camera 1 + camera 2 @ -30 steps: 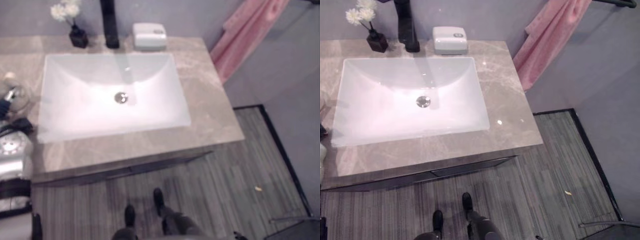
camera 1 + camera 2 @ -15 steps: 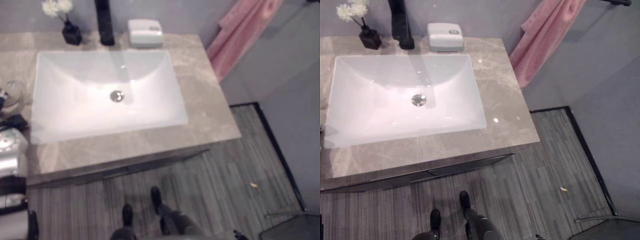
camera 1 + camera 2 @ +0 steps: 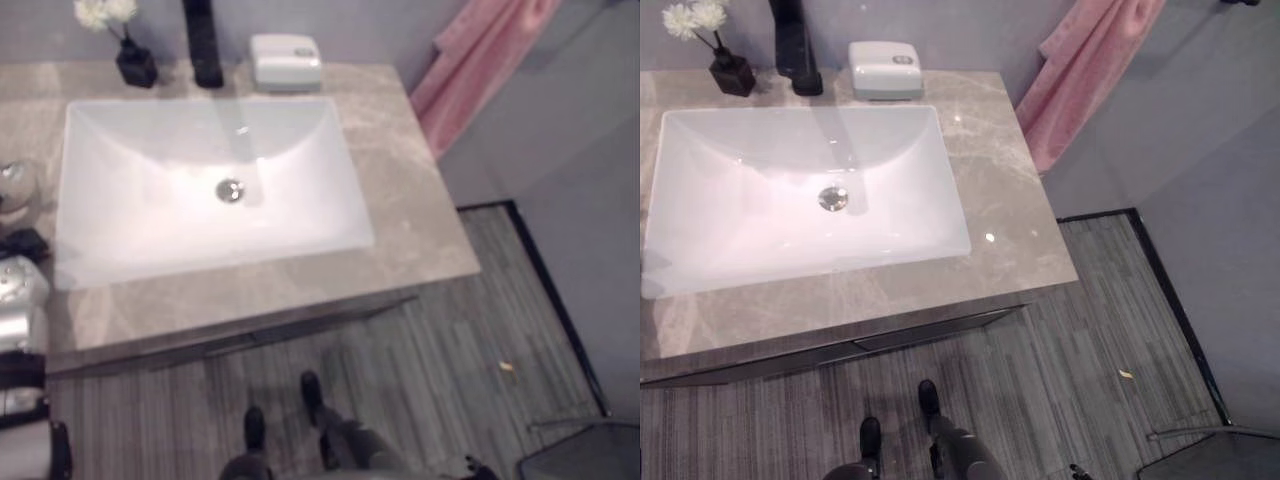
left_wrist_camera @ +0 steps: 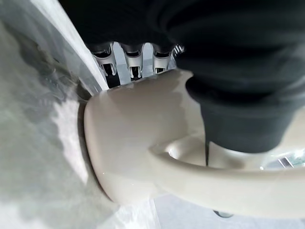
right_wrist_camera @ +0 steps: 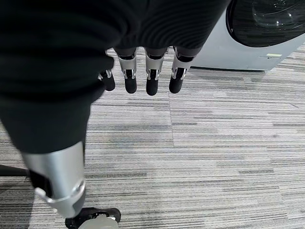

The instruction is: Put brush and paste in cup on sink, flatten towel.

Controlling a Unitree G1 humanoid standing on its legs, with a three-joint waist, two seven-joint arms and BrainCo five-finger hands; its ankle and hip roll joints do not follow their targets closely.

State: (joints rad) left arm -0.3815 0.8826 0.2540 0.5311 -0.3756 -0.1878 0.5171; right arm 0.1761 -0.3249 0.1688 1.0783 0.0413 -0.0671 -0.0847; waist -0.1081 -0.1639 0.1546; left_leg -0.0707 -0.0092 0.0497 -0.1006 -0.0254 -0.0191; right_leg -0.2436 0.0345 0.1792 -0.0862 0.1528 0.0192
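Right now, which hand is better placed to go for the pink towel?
Right. The pink towel hangs past the counter's right end, on the right arm's side. The right hand hangs free over the floor, fingers straight. The left hand is at the counter's far left end.

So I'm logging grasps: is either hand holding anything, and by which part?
The right hand hangs open, holding nothing. The left hand sits by a cream object; hold cannot be told.
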